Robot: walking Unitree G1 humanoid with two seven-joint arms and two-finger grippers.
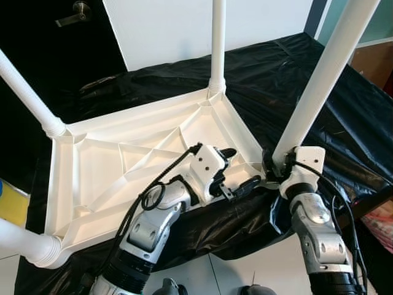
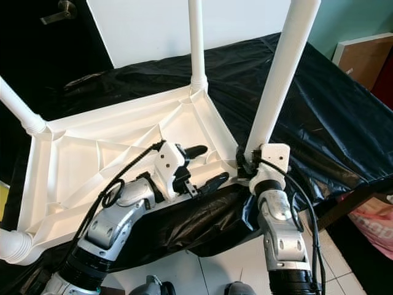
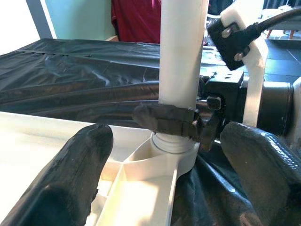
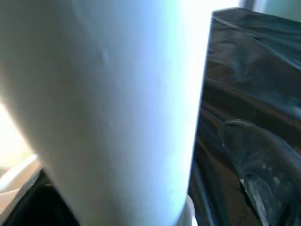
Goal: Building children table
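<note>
Left wrist view: right end effector (image 3: 188, 123) open around leg (image 3: 182, 52) base; left end effector (image 1: 236, 169) open alongside, empty. Keep leg vertical, twist into corner socket (image 3: 175, 157).

A room in a home: a dark door with a lever handle (image 1: 75, 12), white wall (image 1: 166, 27), teal wall (image 2: 362, 21), tiled floor (image 1: 245, 270), and a work surface draped in black plastic sheeting (image 1: 307, 80).

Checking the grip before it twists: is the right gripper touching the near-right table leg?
Touching. In the left wrist view the right gripper has a black finger wrapped flat against the white leg just above its socket, no gap.
</note>
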